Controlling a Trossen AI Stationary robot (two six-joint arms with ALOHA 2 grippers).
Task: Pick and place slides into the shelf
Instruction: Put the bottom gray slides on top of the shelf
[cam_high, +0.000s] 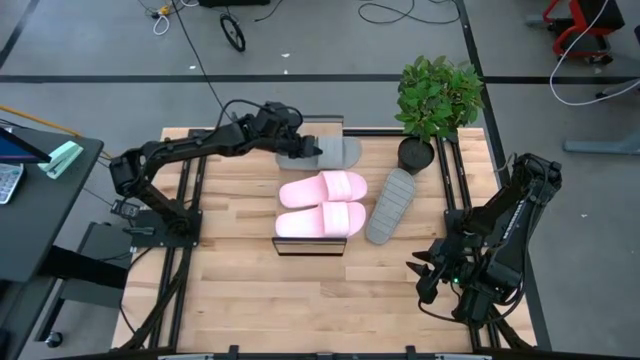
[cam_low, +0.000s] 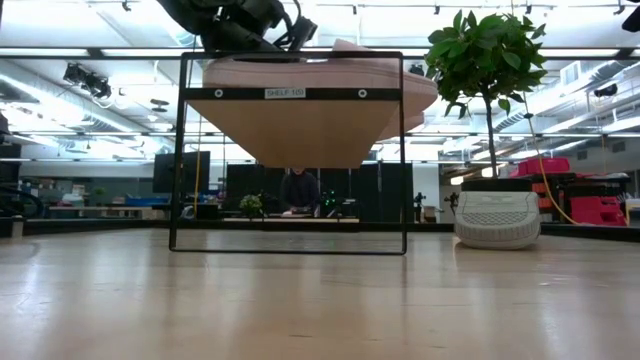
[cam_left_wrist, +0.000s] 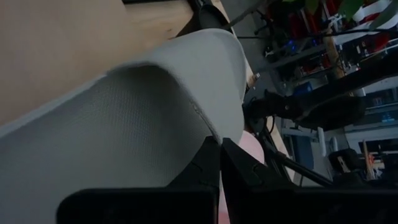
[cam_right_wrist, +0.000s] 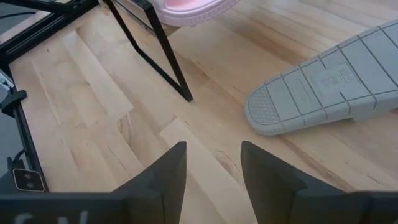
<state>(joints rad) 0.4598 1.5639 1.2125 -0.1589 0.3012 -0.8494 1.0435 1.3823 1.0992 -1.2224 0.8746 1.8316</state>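
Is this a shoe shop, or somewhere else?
Probably a robot lab or workshop, not a shop. Two dark robot arms are bolted to a wood-plank table, loose cables trail over the grey floor, and desks with screens and a seated person fill the room behind.

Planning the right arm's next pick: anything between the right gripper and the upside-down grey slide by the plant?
Nothing visible. The right gripper, jaws open, hovers over bare tabletop; the grey slide lies sole-up ahead with only wood between. The shelf leg stands off to the side, and the potted plant sits beyond the slide.
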